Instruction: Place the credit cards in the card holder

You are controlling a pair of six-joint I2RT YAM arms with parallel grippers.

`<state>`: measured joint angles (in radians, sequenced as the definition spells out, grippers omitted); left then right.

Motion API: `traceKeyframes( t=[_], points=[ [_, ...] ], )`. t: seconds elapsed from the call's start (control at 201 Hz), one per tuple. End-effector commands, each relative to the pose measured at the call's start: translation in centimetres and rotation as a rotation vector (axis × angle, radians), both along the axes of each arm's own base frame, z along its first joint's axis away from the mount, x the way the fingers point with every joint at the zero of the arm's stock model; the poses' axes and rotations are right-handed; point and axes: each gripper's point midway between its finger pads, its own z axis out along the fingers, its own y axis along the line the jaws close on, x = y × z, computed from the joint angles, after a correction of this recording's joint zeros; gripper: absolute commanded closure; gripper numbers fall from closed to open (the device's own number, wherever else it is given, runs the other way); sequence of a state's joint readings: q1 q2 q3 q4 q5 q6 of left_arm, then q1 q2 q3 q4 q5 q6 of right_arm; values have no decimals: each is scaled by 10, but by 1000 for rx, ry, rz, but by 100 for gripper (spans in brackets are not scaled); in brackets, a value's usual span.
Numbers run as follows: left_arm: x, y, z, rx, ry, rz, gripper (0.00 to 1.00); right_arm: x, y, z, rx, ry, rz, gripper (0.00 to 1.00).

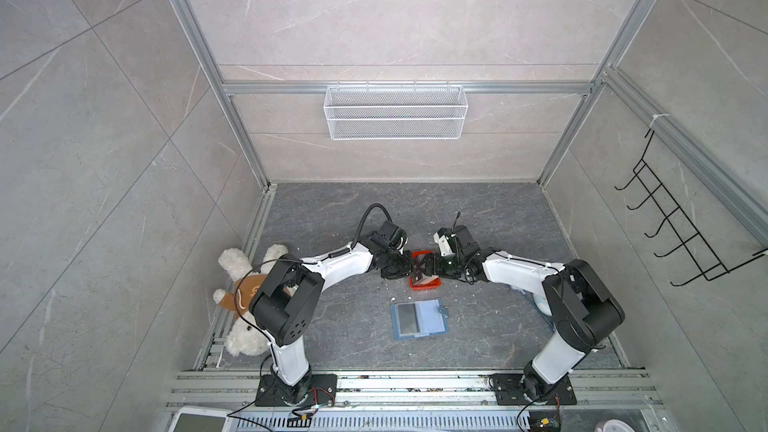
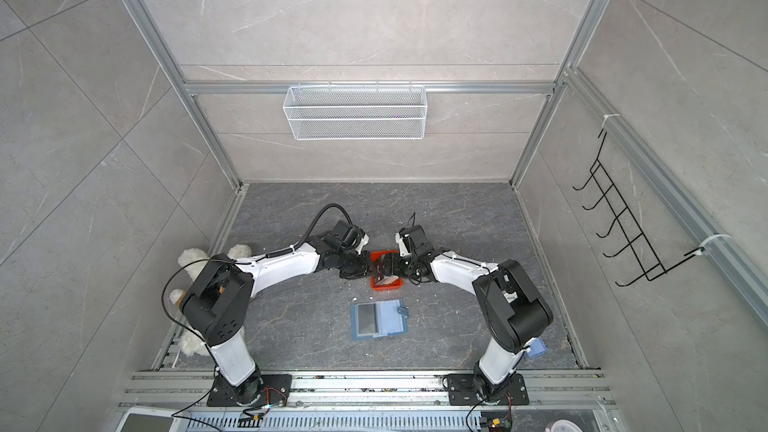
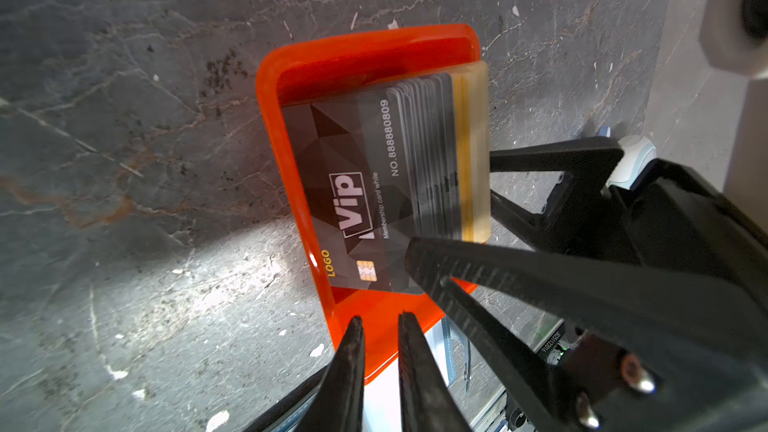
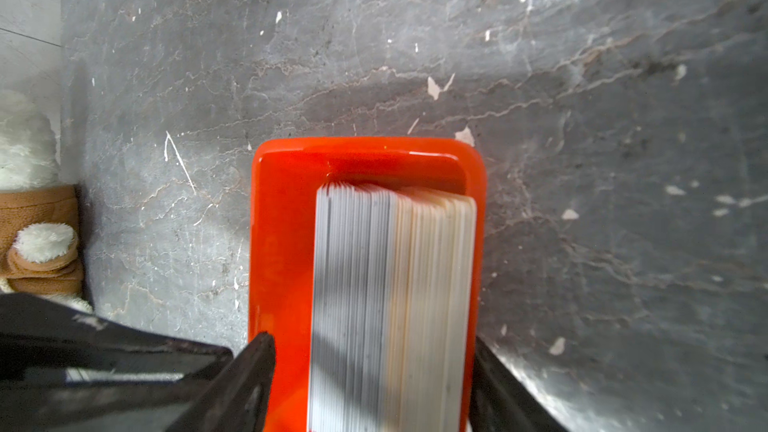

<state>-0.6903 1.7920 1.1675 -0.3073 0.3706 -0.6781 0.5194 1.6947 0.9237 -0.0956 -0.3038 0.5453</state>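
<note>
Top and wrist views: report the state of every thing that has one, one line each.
card holder, open, flat on the table.
credit cards, stacked on edge in the orange tray.
left hand, jaws nearly together at the tray's end; grip unclear.
right hand, open, jaws straddling the stack.

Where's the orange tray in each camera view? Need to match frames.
Top view: orange tray near centre, just above the card holder.
Top view: same spot, above the holder.
Left wrist: mid-picture, printed card face showing.
Right wrist: seen end-on, between the fingers of the open right gripper.
Shared landmark: the credit cards standing on edge inside it.
</note>
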Motion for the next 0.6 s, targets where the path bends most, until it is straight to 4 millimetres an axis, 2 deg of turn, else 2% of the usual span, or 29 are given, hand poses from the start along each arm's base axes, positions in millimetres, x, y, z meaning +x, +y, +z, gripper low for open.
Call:
traceKeyframes(
  t=[0.0, 0.139, 0.597],
  points=[
    [14, -9, 14, -32, -40, 8, 81, -2, 1, 8, 7, -24, 10, 28],
    [16, -10, 11, -26, -43, 7, 83, -1, -6, 3, -23, -20, -20, 26],
    [28, -11, -6, 29, -46, 13, 91, 1, -3, -9, -37, 5, -15, 25]
  ],
)
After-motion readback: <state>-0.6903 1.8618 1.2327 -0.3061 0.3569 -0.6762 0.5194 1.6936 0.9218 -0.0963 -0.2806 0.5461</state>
